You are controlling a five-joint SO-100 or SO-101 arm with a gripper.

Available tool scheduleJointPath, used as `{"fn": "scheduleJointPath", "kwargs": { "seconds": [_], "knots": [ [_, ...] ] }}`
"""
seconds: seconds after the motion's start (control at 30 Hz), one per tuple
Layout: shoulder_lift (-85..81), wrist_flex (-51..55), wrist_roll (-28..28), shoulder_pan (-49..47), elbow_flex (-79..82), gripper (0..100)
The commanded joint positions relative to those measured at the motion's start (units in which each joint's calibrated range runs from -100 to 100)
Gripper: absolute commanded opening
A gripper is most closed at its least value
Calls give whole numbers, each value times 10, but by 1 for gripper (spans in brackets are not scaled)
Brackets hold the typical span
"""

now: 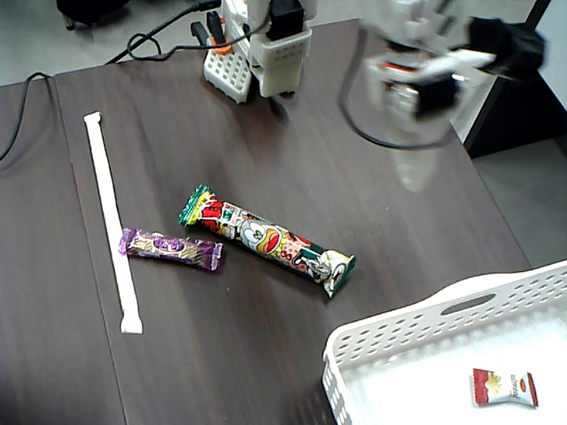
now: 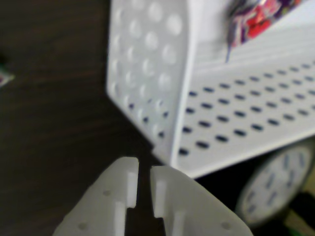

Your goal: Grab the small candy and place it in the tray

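- Candy [image 1: 504, 388]: lay flat on the tray [image 1: 390, 341] floor, near its right end in the fixed view, free of any grip.
- Looked light, thin, crinkly and slippery; best pinched across the white middle, judging by shape.
- Claw [image 2: 143, 189]: nearly together, empty, blurred above the table's [image 1: 266, 142] far right corner.
- Purple bar [image 1: 171, 249] and long stick [image 1: 266, 239] lay mid-table.

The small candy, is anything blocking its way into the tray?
Nothing visible does: the small candy already lies on the floor of the white tray, alone there in the fixed view. The end effector is empty, its fingers nearly together.
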Motion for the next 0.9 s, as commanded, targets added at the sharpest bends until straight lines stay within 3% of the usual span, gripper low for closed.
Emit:
{"fn": "scheduleJointPath", "kwargs": {
  "seconds": [0.0,0.2,0.4,0.87],
  "knots": [
    [-214,-59,25,20,191,1],
    [-421,-134,38,64,481,2],
    [-598,-138,36,70,649,2],
    [-829,93,38,71,712,2]
  ]
}}
